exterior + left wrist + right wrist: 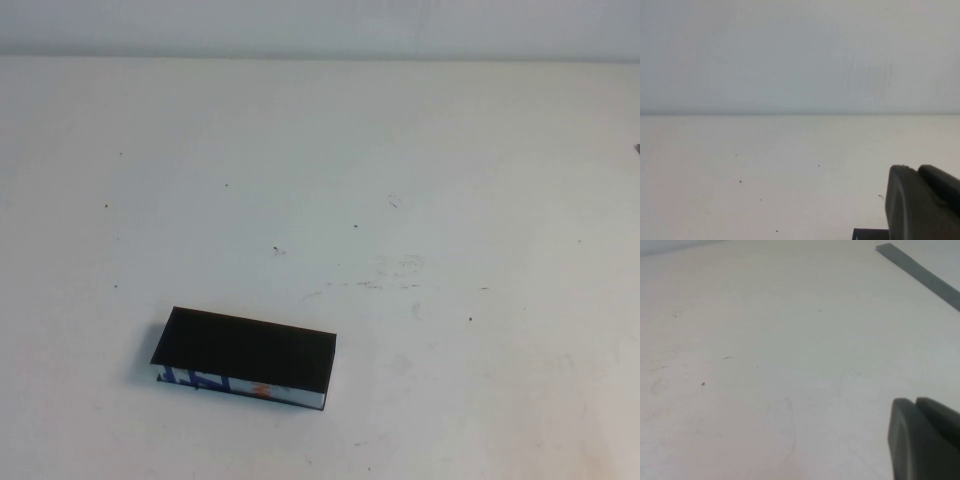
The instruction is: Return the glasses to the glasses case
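Observation:
The glasses case [246, 357] lies on the white table [400, 180] at the front left, a black box with a white, blue and orange patterned side facing me. Its top shows only black. The glasses do not show in any view. Neither arm shows in the high view. My left gripper [917, 169] is shut and empty, high over the table, with a corner of the case [870, 234] in view below it. My right gripper [915, 401] is shut and empty above bare table, away from the case.
The table top carries small dark specks and faint scuff marks [385, 275]. A pale wall [320, 25] meets the table's far edge. A grey strip [920, 271] lies on the table top in the right wrist view.

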You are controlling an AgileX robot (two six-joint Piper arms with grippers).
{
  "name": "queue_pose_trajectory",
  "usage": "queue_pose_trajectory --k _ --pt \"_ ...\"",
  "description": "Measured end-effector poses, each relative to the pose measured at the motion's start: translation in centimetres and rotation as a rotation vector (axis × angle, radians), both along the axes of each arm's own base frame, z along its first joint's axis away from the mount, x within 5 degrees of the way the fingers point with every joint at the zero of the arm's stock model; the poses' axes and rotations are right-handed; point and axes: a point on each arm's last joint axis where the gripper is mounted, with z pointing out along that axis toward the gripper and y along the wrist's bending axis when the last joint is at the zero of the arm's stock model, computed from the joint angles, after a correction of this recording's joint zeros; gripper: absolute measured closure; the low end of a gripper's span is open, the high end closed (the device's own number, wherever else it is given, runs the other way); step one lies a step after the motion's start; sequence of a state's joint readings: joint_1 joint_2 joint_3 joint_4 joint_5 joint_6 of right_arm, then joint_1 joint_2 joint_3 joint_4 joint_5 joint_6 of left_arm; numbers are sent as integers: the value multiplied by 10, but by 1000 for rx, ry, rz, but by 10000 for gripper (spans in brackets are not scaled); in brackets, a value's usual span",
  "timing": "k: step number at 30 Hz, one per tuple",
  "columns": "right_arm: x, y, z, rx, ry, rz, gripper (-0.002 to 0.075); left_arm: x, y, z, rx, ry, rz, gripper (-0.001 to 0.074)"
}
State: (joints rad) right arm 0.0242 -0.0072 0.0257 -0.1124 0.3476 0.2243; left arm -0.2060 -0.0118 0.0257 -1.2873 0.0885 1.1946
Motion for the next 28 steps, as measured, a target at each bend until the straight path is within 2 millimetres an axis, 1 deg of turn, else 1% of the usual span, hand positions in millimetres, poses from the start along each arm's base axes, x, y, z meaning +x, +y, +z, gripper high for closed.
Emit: queue_pose_trajectory --k 4,25,28 --pt "0 0 0 -49 -1 14 739 0 0 0 0 0 0 736" --pt "0 0 0 -53 -1 15 739 0 0 0 0 0 0 736" --pt "0 0 0 -53 -1 15 739 0 1 -1 83 -18 17 736"
